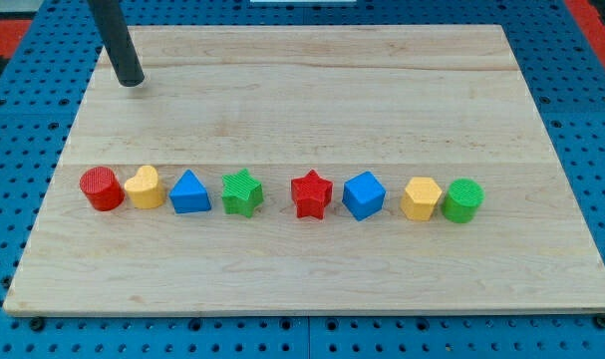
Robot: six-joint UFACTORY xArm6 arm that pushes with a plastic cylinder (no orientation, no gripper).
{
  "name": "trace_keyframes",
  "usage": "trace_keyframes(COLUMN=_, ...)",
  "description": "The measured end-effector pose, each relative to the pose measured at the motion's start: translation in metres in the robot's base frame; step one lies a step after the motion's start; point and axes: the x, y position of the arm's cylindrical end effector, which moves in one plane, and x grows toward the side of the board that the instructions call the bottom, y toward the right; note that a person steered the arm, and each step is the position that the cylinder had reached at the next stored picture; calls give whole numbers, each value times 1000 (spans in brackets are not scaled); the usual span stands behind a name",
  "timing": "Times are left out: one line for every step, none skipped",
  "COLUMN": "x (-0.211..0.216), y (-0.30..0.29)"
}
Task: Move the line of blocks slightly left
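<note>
A: Where does the line of blocks stand?

B: Eight across the wooden board [312,90], from red cylinder [101,188] to green cylinder [463,199], with a gap beside the red star [310,194].

A: And my tip [132,82]?

B: Well behind the red cylinder, touching and grasping nothing. No push looks begun; the whole shift remains.

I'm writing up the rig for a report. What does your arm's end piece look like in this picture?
Only a straight, smooth, dark grey rod shows, round in section, entering from the view's top. My tip is a plain blunt end. No cables, markings or hand are visible.
</note>
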Motion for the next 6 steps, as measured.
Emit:
trace_keyframes(x=0, y=0)
trace_keyframes(x=0, y=-1)
trace_keyframes(x=-3, y=23)
trace_keyframes(x=14, y=114)
trace_keyframes(x=30, y=226)
trace_keyframes(x=89, y=323)
